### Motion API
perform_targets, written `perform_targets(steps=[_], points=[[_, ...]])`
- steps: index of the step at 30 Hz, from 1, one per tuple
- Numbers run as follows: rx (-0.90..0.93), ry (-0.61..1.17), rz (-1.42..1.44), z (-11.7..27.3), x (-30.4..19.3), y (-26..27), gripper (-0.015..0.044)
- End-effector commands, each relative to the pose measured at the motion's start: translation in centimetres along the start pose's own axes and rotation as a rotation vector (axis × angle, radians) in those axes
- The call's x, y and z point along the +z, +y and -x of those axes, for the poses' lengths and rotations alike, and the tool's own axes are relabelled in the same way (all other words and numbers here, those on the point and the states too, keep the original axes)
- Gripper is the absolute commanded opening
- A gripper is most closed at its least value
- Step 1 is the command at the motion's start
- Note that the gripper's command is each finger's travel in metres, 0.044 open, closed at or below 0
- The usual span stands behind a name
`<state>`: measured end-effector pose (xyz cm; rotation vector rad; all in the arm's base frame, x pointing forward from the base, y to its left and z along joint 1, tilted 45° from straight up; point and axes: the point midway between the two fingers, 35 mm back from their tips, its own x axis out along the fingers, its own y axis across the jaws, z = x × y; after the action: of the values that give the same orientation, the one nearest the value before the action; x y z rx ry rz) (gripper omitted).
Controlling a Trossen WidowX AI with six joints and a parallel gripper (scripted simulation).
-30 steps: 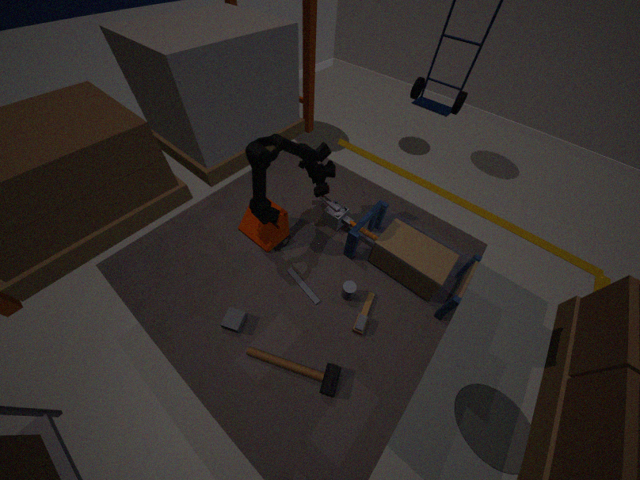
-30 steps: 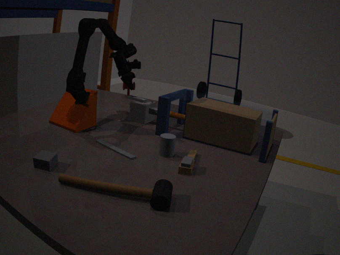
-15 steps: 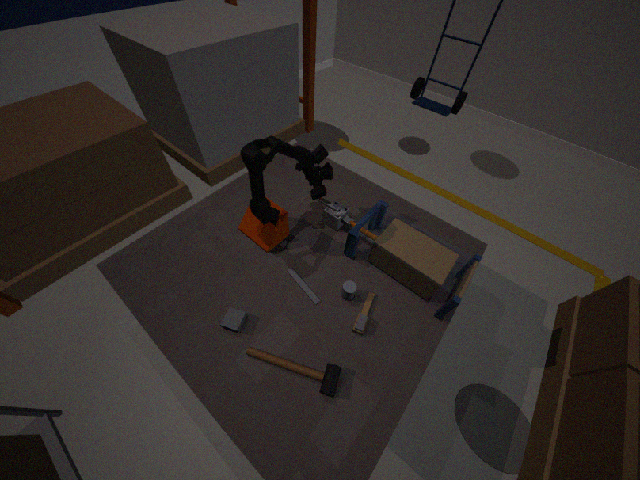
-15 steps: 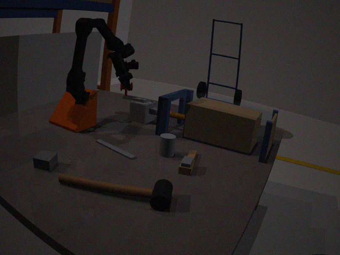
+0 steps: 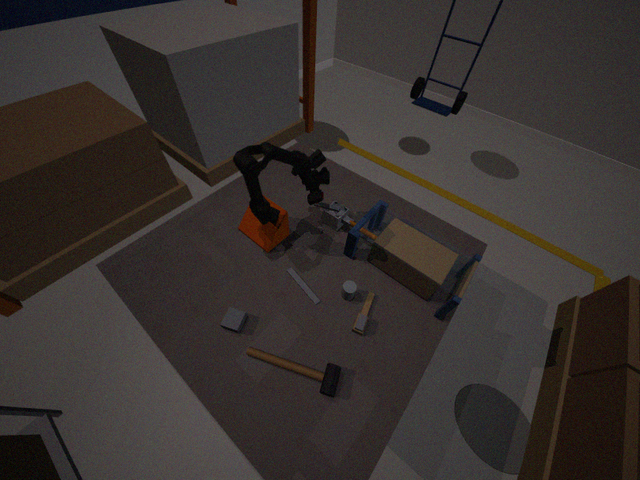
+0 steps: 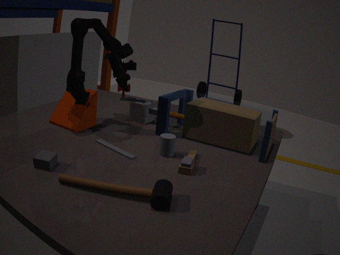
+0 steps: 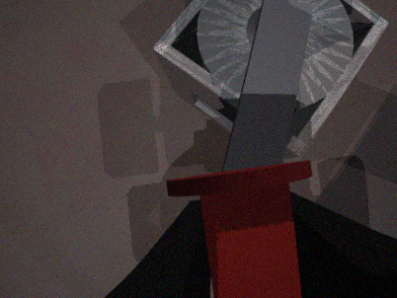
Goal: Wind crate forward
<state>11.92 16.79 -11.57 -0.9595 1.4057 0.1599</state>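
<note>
My gripper [image 5: 316,198] [image 6: 125,87] [image 7: 237,205] is shut on the red knob of the winch handle, above and beside the winch. The handle's grey arm [image 6: 128,99] [image 7: 269,118] lies level across the top of the hand winch [image 5: 334,219] [image 6: 138,112] [image 7: 217,59]. Its key end is hidden, but the arm reaches over the drum. An orange strap [image 5: 363,230] [image 6: 176,115] runs from the winch to the crate [image 5: 420,250] [image 6: 219,126]. The crate sits flat in the clear-panelled cubby. A gap shows between its front and the blue steel frame [image 5: 351,245] [image 6: 162,118].
A mallet [image 5: 289,365] [image 6: 107,187], a grey block [image 5: 234,319] [image 6: 45,160], a flat grey bar [image 5: 302,285] [image 6: 115,149], a grey cylinder [image 5: 349,290] [image 6: 167,145] and a wooden tool [image 5: 367,306] [image 6: 192,155] with a grey block lie on the bench. A blue end frame [image 6: 265,142] stands behind the crate.
</note>
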Motion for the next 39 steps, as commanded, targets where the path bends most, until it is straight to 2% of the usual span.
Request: perform_targets(steps=[1, 39], points=[[-0.027, 0.007, 0.007, -0.1, -0.6, -1.3, 0.0000], [-0.032, 0.008, 0.007, 0.0, -0.3, -6.5, 0.0000]])
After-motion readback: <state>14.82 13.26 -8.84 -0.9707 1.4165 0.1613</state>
